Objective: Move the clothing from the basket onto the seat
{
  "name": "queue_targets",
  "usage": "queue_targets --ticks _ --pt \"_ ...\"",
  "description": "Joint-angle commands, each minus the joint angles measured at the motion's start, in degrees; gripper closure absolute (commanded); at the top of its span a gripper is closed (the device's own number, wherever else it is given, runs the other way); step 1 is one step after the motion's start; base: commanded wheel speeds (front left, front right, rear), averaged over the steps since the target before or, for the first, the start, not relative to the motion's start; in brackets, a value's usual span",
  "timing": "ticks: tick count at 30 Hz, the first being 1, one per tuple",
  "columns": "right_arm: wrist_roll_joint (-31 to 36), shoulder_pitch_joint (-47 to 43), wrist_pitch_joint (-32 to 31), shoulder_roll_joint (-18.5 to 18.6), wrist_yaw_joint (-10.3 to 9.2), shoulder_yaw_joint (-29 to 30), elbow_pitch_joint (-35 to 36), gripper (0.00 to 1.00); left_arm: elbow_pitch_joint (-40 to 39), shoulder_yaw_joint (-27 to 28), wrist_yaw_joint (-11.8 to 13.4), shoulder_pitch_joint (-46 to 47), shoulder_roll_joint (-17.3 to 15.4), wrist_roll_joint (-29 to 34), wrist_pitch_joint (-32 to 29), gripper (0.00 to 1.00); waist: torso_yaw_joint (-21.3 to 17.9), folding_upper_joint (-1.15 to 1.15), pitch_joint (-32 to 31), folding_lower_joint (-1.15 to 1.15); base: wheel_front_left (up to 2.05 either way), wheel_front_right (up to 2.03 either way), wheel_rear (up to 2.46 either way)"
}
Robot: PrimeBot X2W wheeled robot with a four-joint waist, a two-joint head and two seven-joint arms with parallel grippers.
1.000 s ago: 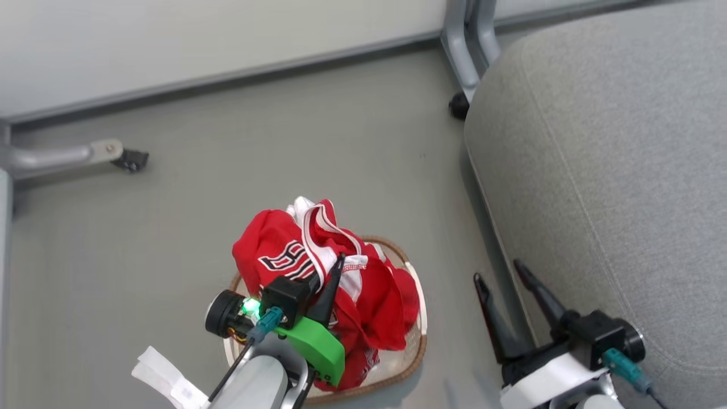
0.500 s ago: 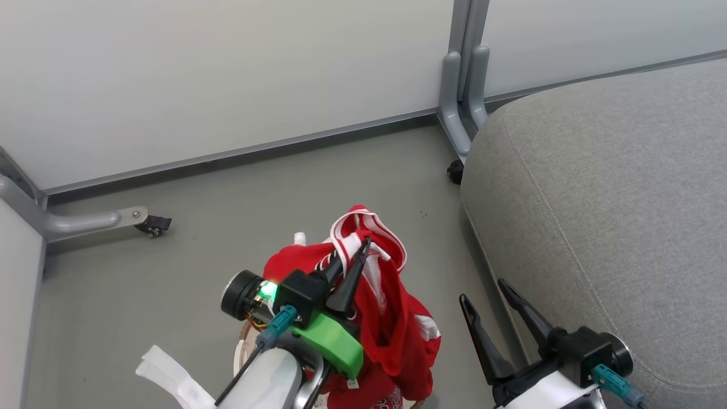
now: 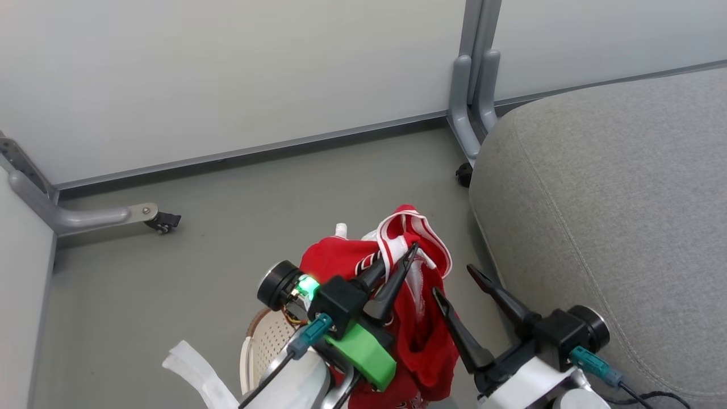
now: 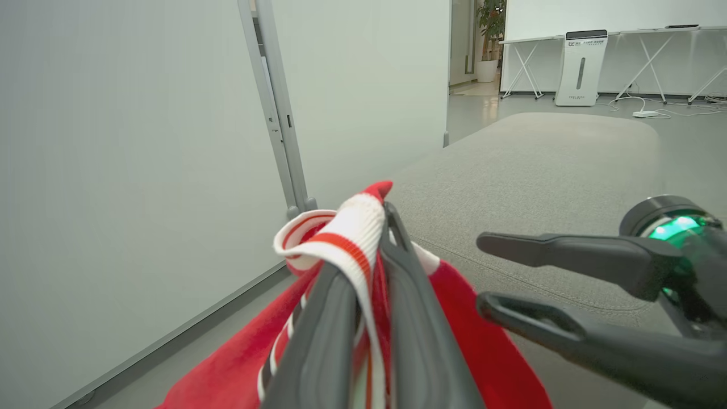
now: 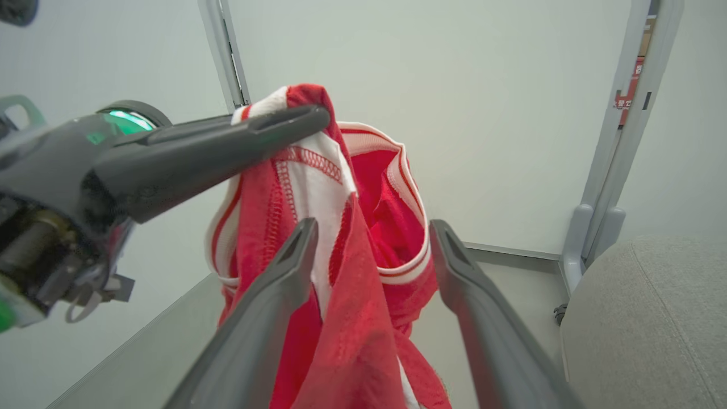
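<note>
The red clothing point(image 3: 423, 335) with white striped trim hangs from my left gripper point(image 3: 404, 253), which is shut on the trim above the floor. The cream basket point(image 3: 262, 339) sits below and to the left, mostly hidden by my left arm. My right gripper point(image 3: 452, 278) is open just right of the hanging fabric. In the right wrist view a red fold point(image 5: 352, 318) hangs between my right gripper's point(image 5: 373, 227) spread fingers, closer to the left one. The left wrist view has my left gripper point(image 4: 369, 238) pinching the trim, with the grey seat point(image 4: 545, 165) beyond. The seat point(image 3: 613, 199) is on the right.
Pale partition walls stand behind, with a grey post point(image 3: 474, 102) and a castor point(image 3: 464, 174) by the seat's corner. Another castor leg point(image 3: 162, 220) lies on the floor at left. A white strip point(image 3: 193, 375) hangs from my left arm.
My left gripper has lifted the clothing up out of the basket and carried it right, toward the seat. My right gripper has come in beside the fabric. The head camera has tilted up.
</note>
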State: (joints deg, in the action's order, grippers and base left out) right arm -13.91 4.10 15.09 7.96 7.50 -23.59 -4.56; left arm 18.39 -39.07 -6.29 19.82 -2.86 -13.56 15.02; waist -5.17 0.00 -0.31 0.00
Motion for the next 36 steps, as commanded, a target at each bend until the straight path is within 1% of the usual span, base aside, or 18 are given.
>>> queue_targets --ticks 1,4,7,9,15,17,22,24,26,28,31,36 --pt "1.5 1.0 0.1 0.4 -0.03 0.6 -0.4 0.00 -0.6 -0.5 -0.1 1.2 0.0 -0.4 0.2 1.00 0.1 0.00 0.1 0.00 0.00 0.00 0.00" --pt "3.9 1.8 0.1 0.0 -0.03 2.0 -1.5 0.00 -1.6 -1.9 -0.1 1.4 0.0 -0.8 0.2 1.00 0.3 0.00 0.3 0.00 0.00 0.00 0.00" --pt "4.4 2.5 0.1 -0.3 -0.02 3.0 -2.9 0.00 -2.7 -3.5 -0.1 1.7 0.0 -1.2 0.1 1.00 0.7 0.00 0.5 0.00 0.00 0.00 0.00" --pt "2.6 2.8 0.1 -0.1 -0.03 2.9 -3.9 0.00 -3.4 -4.6 -0.2 2.0 0.0 -1.1 0.0 1.00 1.0 0.00 0.6 0.00 0.00 0.00 0.00" --pt "-2.0 3.9 0.1 1.9 -0.02 1.6 -6.4 0.00 -5.8 -7.8 -0.7 2.6 -0.4 -0.7 -1.3 1.00 1.8 0.00 0.8 0.00 0.00 0.00 0.00" --pt "-3.7 4.2 0.1 3.0 -0.02 0.0 -7.2 0.00 -6.6 -8.6 -0.7 2.8 -0.5 -0.9 -1.7 1.00 2.1 0.00 0.9 0.00 0.00 0.00 0.00" --pt "-9.2 6.3 0.1 6.8 -0.02 -7.5 -8.9 0.00 -8.5 -10.7 -1.0 3.6 -1.3 -1.7 -2.7 1.00 2.8 0.00 1.1 0.00 0.00 0.00 0.00" --pt "-11.0 7.6 0.1 8.0 -0.02 -11.3 -8.1 0.00 -9.1 -11.4 -1.0 3.9 -1.7 -2.0 -3.0 1.00 3.0 0.00 1.2 0.00 0.00 0.00 0.00" --pt "-11.8 9.1 0.1 9.2 -0.02 -13.6 -7.1 0.00 -9.5 -12.1 -1.1 4.1 -2.1 -2.2 -3.2 1.00 3.2 0.00 1.3 0.00 0.00 0.00 0.00" --pt "-11.4 10.1 0.1 9.6 -0.02 -14.0 -6.2 0.00 -9.7 -12.6 -1.1 4.3 -2.4 -2.4 -3.3 1.00 3.4 0.00 1.3 0.00 0.00 0.00 0.00" --pt "-10.7 10.5 0.1 9.0 -0.02 -14.0 -5.1 0.00 -9.7 -13.1 -1.2 4.6 -2.7 -2.6 -3.3 1.00 3.6 0.00 1.3 0.00 0.00 0.00 0.00" --pt "-9.8 11.0 0.1 9.2 -0.02 -16.7 -3.3 0.00 -9.6 -13.8 -1.2 5.1 -2.7 -3.1 -3.2 1.00 4.0 0.00 1.4 0.00 0.00 0.00 0.00"
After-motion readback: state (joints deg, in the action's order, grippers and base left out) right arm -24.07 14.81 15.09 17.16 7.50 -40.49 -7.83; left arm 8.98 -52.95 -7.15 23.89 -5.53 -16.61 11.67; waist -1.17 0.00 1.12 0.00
